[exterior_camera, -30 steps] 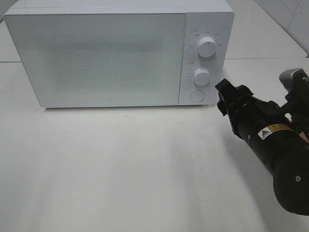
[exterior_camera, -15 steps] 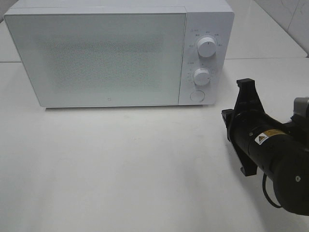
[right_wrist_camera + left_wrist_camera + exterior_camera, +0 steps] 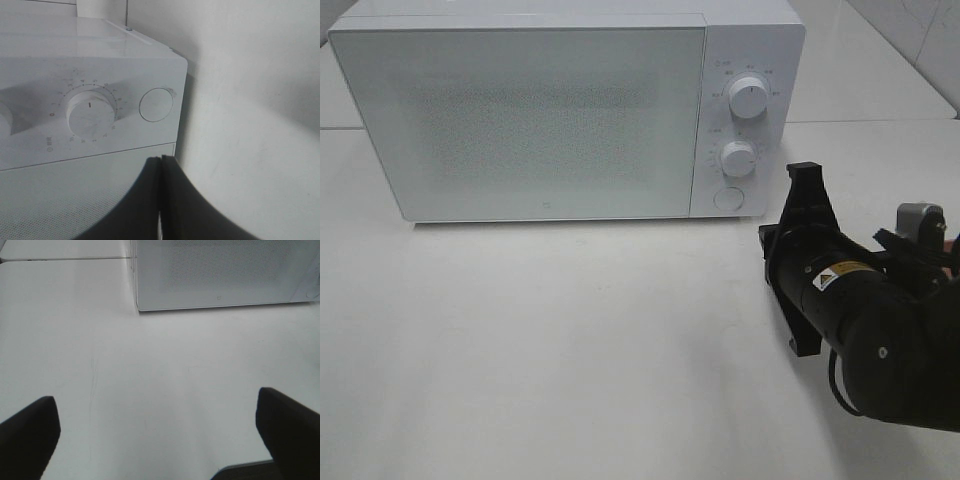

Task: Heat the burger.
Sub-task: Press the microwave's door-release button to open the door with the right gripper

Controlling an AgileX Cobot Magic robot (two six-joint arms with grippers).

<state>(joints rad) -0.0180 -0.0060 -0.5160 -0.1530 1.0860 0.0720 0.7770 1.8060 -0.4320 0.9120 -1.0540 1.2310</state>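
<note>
Right gripper (image 3: 161, 165) clenched empty, lower centre, tips together facing microwave (image 3: 540, 120) round button (image 3: 156, 105), probably to press it. Left gripper (image 3: 157, 426) released, idle.

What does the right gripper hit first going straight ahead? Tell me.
Most likely the front of the microwave, near its round button: the right gripper, jaws shut, aims at that corner. Depth is unclear.
</note>
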